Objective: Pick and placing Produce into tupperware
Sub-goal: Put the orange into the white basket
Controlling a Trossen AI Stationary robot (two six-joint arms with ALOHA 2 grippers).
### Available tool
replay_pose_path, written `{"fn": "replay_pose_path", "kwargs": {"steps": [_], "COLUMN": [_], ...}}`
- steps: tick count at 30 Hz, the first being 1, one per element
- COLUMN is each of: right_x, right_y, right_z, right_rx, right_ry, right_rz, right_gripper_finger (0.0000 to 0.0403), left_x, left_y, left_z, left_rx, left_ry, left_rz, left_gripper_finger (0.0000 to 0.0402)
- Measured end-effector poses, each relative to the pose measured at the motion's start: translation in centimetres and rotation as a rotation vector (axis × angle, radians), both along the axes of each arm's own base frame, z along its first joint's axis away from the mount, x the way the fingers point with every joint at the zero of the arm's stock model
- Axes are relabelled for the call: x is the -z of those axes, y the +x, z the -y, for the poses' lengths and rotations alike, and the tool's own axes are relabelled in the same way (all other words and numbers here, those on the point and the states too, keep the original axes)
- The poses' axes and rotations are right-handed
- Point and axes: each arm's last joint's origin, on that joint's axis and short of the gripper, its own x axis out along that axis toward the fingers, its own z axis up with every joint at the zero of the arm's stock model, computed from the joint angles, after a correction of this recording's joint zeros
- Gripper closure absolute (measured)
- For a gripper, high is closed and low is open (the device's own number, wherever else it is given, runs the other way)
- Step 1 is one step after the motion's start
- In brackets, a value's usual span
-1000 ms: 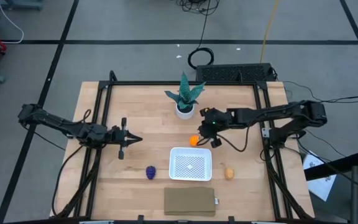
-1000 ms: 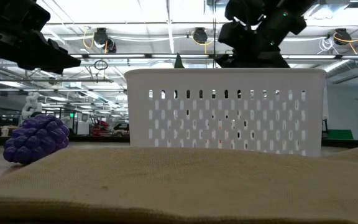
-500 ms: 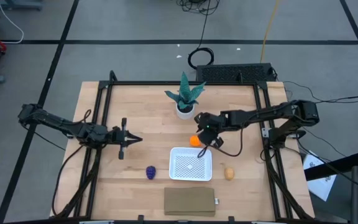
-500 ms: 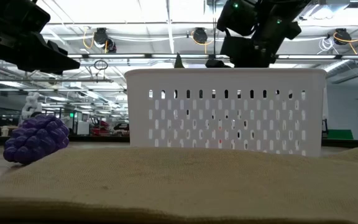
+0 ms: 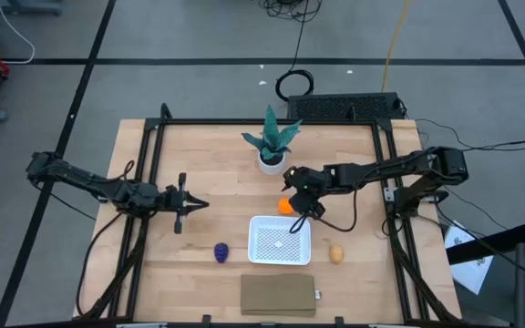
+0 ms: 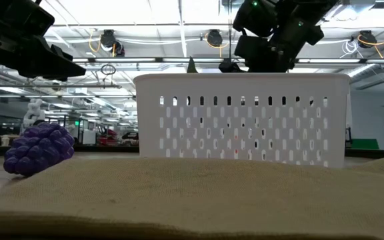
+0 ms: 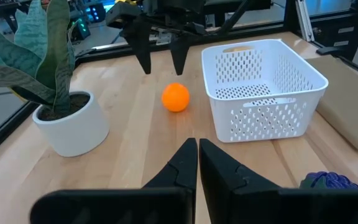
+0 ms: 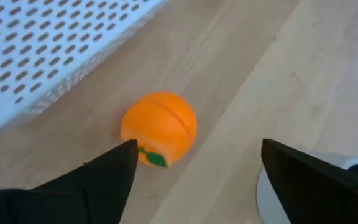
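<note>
- The right gripper (image 7: 162, 65) was held just above the orange piece (image 5: 284, 206), its jaws spread wide and nothing gripped between them.
- The orange piece was seen on the bare wood just outside the far wall of the tupperware (image 5: 280, 257), between that container and the potted plant (image 5: 271, 146).
- The step in hand was judged to be the reach for the first piece; none of the produce had been placed, and the tupperware was empty.
- A short descent was judged to be called for next, so that the fingers (image 8: 98, 171) would straddle the piece before closing.
- The left gripper (image 7: 197, 155) was kept shut on nothing, waiting over the left half of the table (image 5: 208, 173).
- The purple piece (image 5: 221, 252) lay left of the tupperware, the tan piece (image 5: 336, 253) right of it.
- The green leaf mark on the orange piece was shown only by the right wrist view.
- From the low view the orange piece was hidden behind the tupperware wall; the brown slab (image 5: 279, 294) filled its foreground.
</note>
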Motion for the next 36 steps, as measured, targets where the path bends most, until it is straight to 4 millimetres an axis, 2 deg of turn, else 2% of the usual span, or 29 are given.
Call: {"fn": "replay_pose_path", "kwargs": {"steps": [7,15,23,28,32,36], "right_x": [0.8,3.6,5.5,5.7,5.8,5.8], "right_y": [0.1,1.3,1.9,1.9,1.9,1.9], "right_z": [-0.2,0.0,0.6,0.8,0.8,0.8], "right_rx": [-0.03,0.007,0.063,0.072,0.096,0.105], "right_ry": [0.088,0.114,0.143,0.149,0.164,0.171], "right_rz": [-0.024,-0.07,-0.096,-0.106,-0.111,-0.117], "right_gripper_finger": [0.0058,0.0057,0.0057,0.0058,0.0077,0.0119], "left_x": [0.0,0.0,0.1,0.1,0.1,0.1], "left_y": [0.0,0.0,0.0,0.0,0.0,0.0], "left_z": [0.0,0.0,0.0,0.0,0.0,0.0], "left_rx": [0.0,0.001,0.001,0.001,0.001,0.001], "left_ry": [0.0,0.0,0.002,0.004,0.004,0.003], "left_rz": [0.0,0.0,-0.007,-0.015,-0.015,-0.015], "left_gripper_finger": [0.038,0.038,0.038,0.038,0.038,0.038]}}
